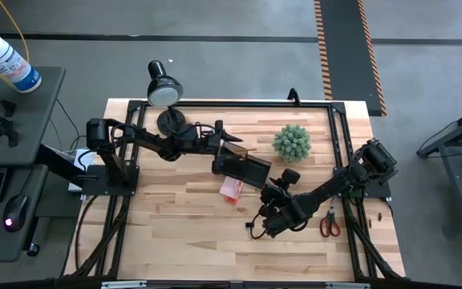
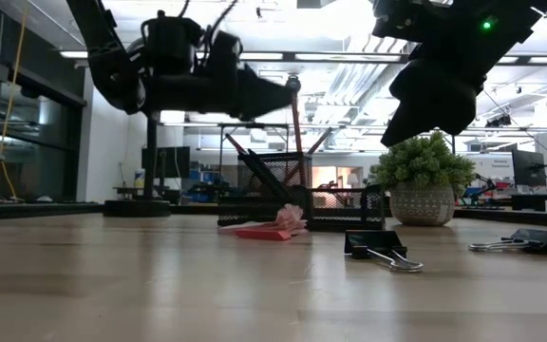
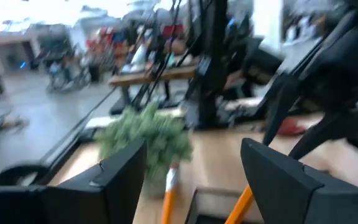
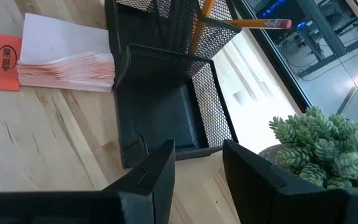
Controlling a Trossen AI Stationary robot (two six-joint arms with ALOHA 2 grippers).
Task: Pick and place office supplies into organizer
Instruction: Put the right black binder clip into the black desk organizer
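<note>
The black mesh organizer (image 1: 243,167) stands mid-table, with orange pencils (image 3: 169,186) leaning in its tall back section (image 2: 273,176). My left gripper (image 3: 191,149) hovers level above that section, open, and the pencil tops rise between its fingers without touching them. My right gripper (image 4: 197,149) is open and holds nothing, slanting down just short of the organizer's low front tray (image 4: 160,118). A pink sticky-note pad (image 4: 61,62) lies flat beside the organizer. Two black binder clips (image 2: 383,249) (image 2: 530,242) rest on the tabletop. Red-handled scissors (image 1: 330,222) lie flat near the right arm.
A green spiky plant ball in a pot (image 1: 292,141) stands just right of the organizer, close to both grippers. A black desk lamp (image 1: 164,88) stands at the far left. Bare wood lies along the table's near edge (image 1: 215,257).
</note>
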